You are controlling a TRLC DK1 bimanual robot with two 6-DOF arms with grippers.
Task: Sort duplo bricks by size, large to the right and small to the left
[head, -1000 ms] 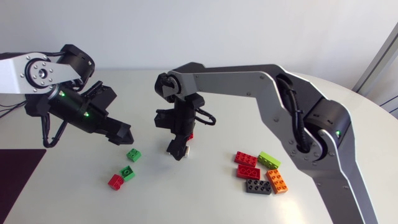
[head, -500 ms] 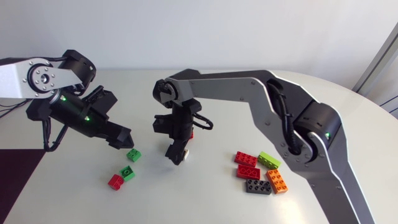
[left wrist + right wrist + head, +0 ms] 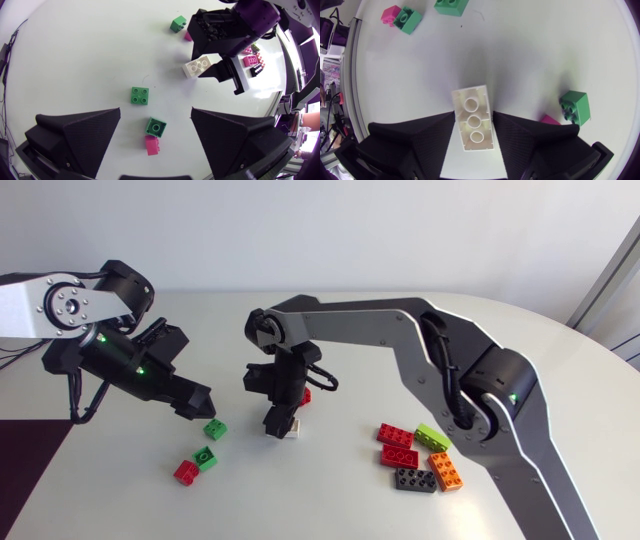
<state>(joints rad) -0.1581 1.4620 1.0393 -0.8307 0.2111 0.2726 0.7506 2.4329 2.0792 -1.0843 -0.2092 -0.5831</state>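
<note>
A long white brick (image 3: 474,122) lies on the table between the fingers of my right gripper (image 3: 474,117). Both fingers press its long sides, so that gripper is shut on it. From overhead the white brick (image 3: 284,426) sits mid-table under the right gripper (image 3: 282,420). My left gripper (image 3: 200,400) hangs open at the left, just above a small green brick (image 3: 215,428). A second small green brick (image 3: 156,127) touches a small red one (image 3: 152,145) under the open left gripper (image 3: 155,114).
Several large bricks lie grouped at the right: two red (image 3: 397,446), a lime (image 3: 432,438), an orange (image 3: 446,470) and a black (image 3: 415,480). A small green brick (image 3: 575,107) and a small red one (image 3: 550,120) lie just beside the right gripper.
My right gripper has come down and closed on the white brick. The left arm shifted slightly early on, then held still.
</note>
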